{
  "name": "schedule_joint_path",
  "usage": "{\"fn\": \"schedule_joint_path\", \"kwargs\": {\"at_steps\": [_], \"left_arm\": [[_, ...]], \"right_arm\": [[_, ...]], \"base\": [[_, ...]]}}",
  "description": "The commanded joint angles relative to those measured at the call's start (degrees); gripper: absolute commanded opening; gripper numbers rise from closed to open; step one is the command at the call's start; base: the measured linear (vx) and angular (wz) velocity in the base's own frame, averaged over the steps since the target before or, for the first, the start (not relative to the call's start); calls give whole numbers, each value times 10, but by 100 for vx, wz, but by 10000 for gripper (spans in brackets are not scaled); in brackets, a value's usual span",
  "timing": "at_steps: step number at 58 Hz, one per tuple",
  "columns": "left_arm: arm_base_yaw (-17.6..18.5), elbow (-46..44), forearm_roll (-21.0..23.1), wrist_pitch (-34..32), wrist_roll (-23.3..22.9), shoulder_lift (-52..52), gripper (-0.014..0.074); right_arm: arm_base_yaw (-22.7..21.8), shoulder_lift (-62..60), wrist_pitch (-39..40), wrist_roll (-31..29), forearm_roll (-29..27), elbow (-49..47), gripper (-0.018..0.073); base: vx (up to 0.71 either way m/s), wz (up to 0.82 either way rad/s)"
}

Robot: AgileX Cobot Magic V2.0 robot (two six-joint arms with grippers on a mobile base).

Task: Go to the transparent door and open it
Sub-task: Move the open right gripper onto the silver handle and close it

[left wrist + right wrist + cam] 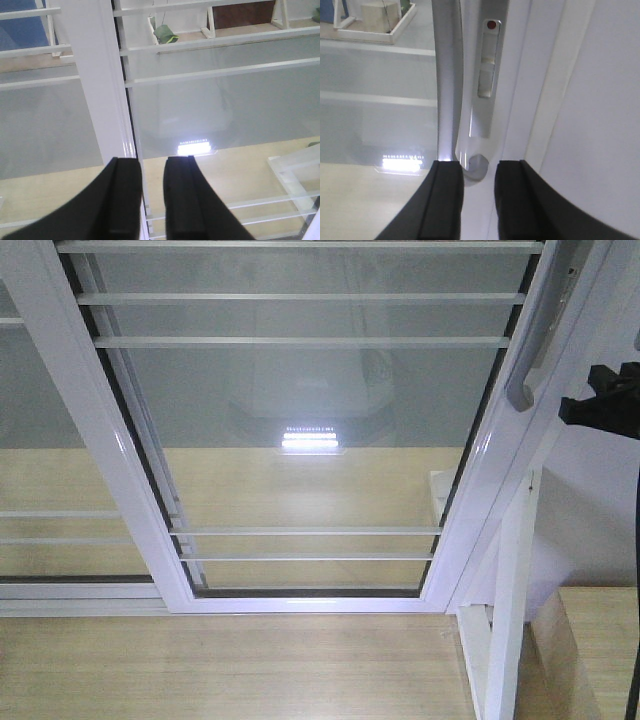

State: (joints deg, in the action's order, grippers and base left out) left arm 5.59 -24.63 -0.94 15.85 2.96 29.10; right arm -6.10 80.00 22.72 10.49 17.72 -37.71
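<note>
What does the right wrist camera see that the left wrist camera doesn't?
Only the right wrist view shows the curved grey handle and, beside it, a lock slider with a red dot. Only the left wrist view shows a green thing beyond the glass and a wide white stile. Both show the transparent door with white bars, a bright light reflection, and black fingers apart: left end effector, right end effector.

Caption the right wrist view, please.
Open right gripper faces the lower end of the curved grey handle on the glass door, beside its latch.
</note>
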Motion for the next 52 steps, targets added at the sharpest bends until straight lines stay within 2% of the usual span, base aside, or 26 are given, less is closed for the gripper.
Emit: {"fn": "schedule_joint_path", "kwargs": {"at_steps": [1, 12, 52], "left_arm": [[3, -20, 5, -37, -6, 4, 293], [3, -20, 5, -34, -6, 4, 293], [3, -20, 5, -34, -6, 4, 293]], "right_arm": [[13, 8, 71, 17, 10, -42, 319], [40, 65, 69, 9, 4, -93, 358], [40, 210, 71, -5, -18, -269, 360]], "base": [[0, 0], [0, 0], [0, 0]]}}
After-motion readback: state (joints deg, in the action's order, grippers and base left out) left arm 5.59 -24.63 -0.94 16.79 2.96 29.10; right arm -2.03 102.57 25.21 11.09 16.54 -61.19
